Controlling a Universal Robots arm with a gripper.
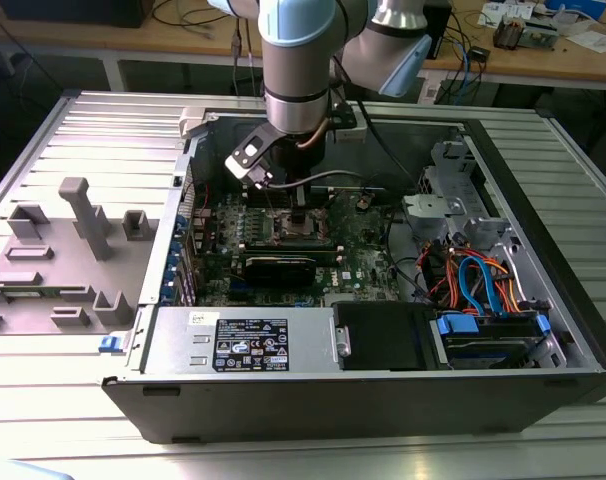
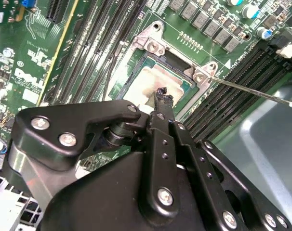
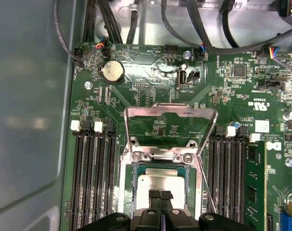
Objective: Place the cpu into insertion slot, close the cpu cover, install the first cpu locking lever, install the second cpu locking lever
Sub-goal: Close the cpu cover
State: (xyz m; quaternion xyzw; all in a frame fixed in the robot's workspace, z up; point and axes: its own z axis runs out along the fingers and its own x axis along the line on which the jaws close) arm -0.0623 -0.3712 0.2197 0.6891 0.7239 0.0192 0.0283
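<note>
Several grey moulded holders (image 1: pixel 73 250) sit at the exterior view's left, outside the open computer case (image 1: pixel 383 405), and the frame edge cuts off the outermost ones. Further right, a white label (image 1: pixel 251 345) lies on the power supply by the case's front wall; its print is too small for me to make out. Behind it my gripper (image 1: pixel 299 215) reaches down onto the green board, and my own arm hides only part of the socket there. Blue cables (image 1: pixel 483 285) bunch at the exterior view's right.

Both wrist views show the gripper (image 2: pixel 160 94) (image 3: pixel 160 195) clenched. Its two black fingertips are pressed together with nothing visible between them, right at the silvery top of the cpu (image 2: pixel 146 82) (image 3: pixel 158 182); I cannot tell whether they touch it. The cpu lies inside the insertion slot (image 2: pixel 121 72) (image 3: pixel 126 185), partly covered by my fingers. In the first wrist view the cpu cover (image 3: pixel 170 111) stands raised on its hinge, open. In the second wrist view a thin locking lever (image 2: pixel 247 90) sticks out free from the socket's corner. White lettering is printed on the board; I leave it unread.
</note>
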